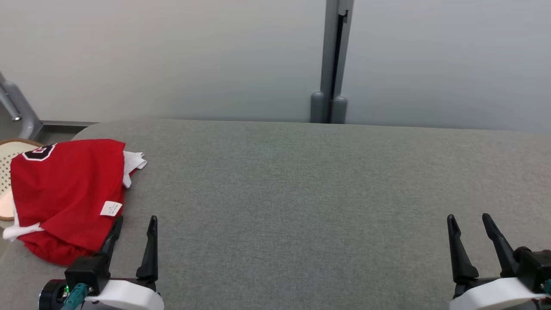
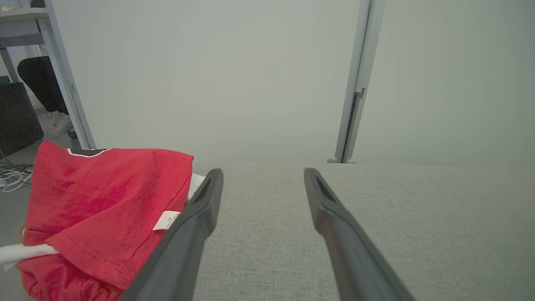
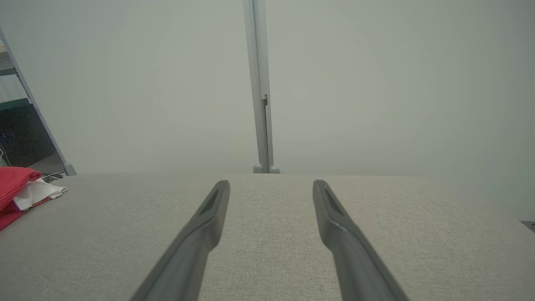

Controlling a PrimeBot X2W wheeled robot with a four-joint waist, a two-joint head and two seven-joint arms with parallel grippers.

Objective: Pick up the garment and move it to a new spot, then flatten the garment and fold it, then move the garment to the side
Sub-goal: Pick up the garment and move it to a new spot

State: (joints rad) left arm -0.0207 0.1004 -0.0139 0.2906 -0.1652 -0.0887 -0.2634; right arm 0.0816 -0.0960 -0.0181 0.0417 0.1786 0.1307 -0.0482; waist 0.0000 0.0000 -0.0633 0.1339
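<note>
A crumpled red cloth garment (image 1: 69, 189) with white trim lies bunched at the far left end of the long grey woven-fabric surface (image 1: 301, 193). Its left side hangs over the surface edge above a round pale perforated basket with a brown rim (image 1: 7, 157). A black-and-white emblem (image 1: 39, 152) shows at the garment's far corner, a small white label (image 1: 111, 208) sits on its near right edge, and a white fold pokes out on the side facing the middle of the surface. The left gripper (image 1: 136, 218) is at the near left of the surface with its jaws spread wide and nothing between them. Its outer jaw stands right by the label, and in the left wrist view the left gripper (image 2: 262, 172) has that jaw crossing in front of the red cloth (image 2: 100, 196), though whether it touches the fabric cannot be told. The right gripper (image 1: 468, 216) is at the near right, well apart from the garment, its jaws equally wide and empty over bare grey fabric. In its own wrist view the right gripper (image 3: 271, 182) points toward the pale grey wall panels, with the garment (image 3: 12, 179) at the far left edge. A grey upright post (image 1: 333, 64) divides the panels behind the surface.
</note>
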